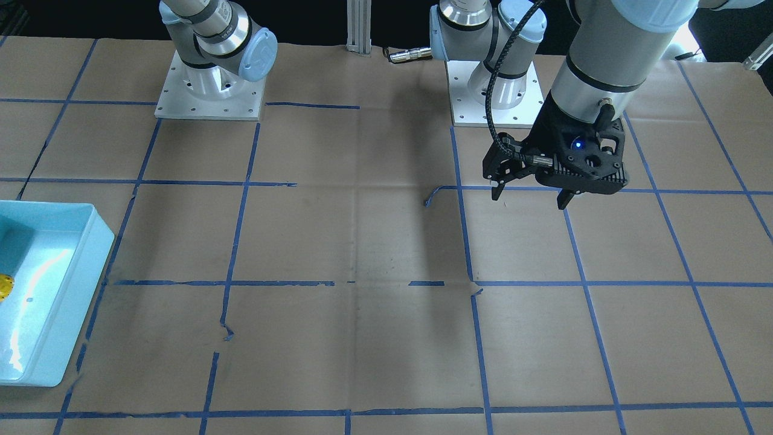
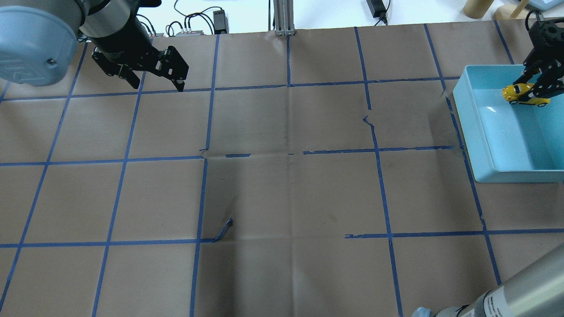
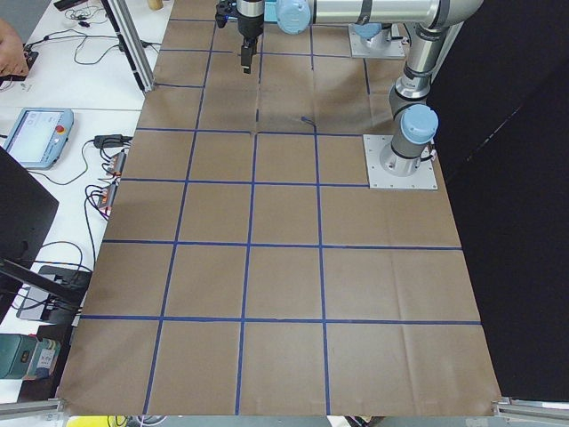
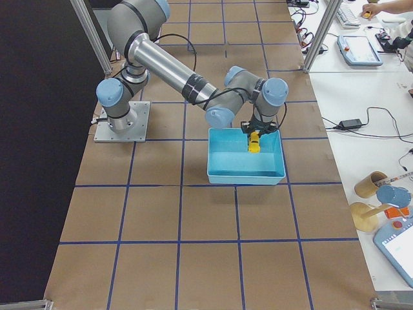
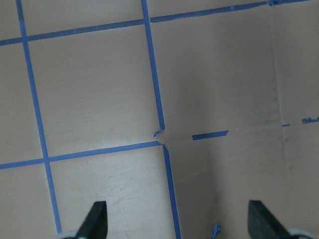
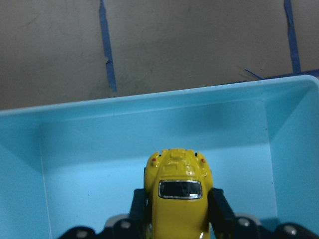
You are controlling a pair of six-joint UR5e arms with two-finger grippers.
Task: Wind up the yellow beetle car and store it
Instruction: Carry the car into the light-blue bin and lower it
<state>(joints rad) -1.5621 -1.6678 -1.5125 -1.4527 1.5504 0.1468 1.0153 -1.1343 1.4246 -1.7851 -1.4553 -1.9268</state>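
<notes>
The yellow beetle car (image 6: pixel 177 194) is a tiny glossy yellow toy with dark windows. My right gripper (image 2: pixel 535 90) is shut on the car (image 2: pixel 524 93) and holds it inside the light blue bin (image 2: pixel 484 132), above its floor. In the exterior right view the car (image 4: pixel 255 141) hangs over the bin (image 4: pixel 245 172) near its far wall. A sliver of yellow (image 1: pixel 5 287) shows in the bin (image 1: pixel 72 290) at the front view's left edge. My left gripper (image 2: pixel 154 81) is open and empty, high over the far left of the table (image 1: pixel 531 199).
The table is covered in brown paper with a blue tape grid (image 2: pixel 288 154). Loose tape ends curl up at places (image 2: pixel 224 229). Both arm bases (image 1: pixel 208 90) stand on the robot's side. Cables and a pendant (image 3: pixel 40 138) lie beyond the table's far side.
</notes>
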